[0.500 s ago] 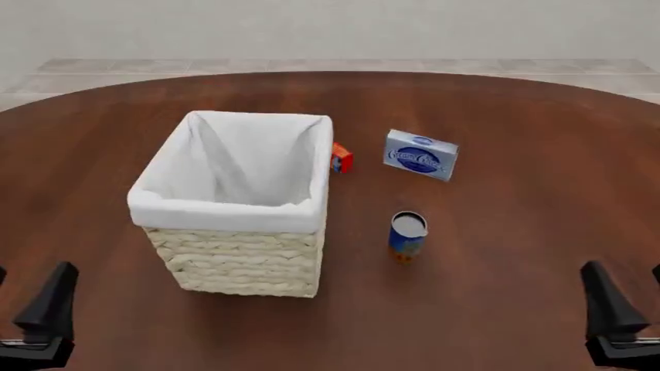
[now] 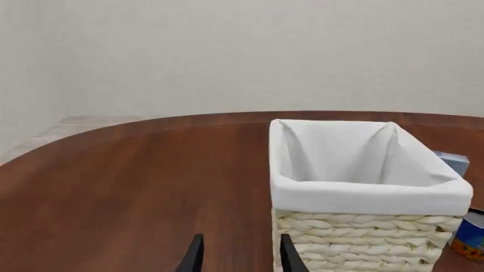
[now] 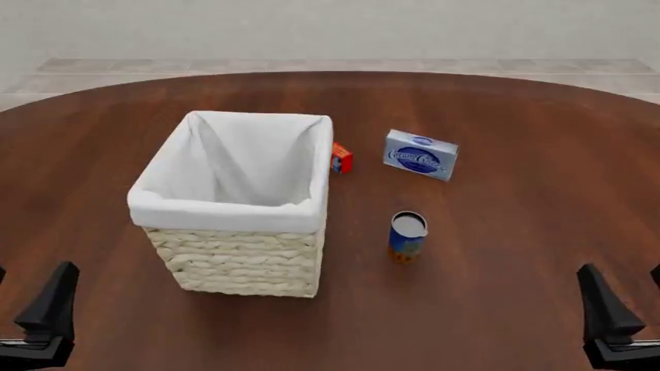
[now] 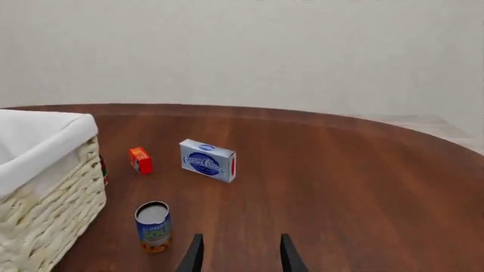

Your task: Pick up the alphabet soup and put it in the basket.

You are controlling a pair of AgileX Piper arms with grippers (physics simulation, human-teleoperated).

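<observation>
Both tools, left tool (image 3: 42, 313) and right tool (image 3: 616, 317), sit empty with fingers parted at the frame's bottom corners; alphabet soup (image 3: 407, 236) stands upright on the desk (image 3: 515, 255) centre-right, beside the basket (image 3: 232, 210), so the right tool reaches first.

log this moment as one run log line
phase: pre-grasp | soup: upright on table, right of basket | left gripper: open | right gripper: open | held: nothing
</observation>
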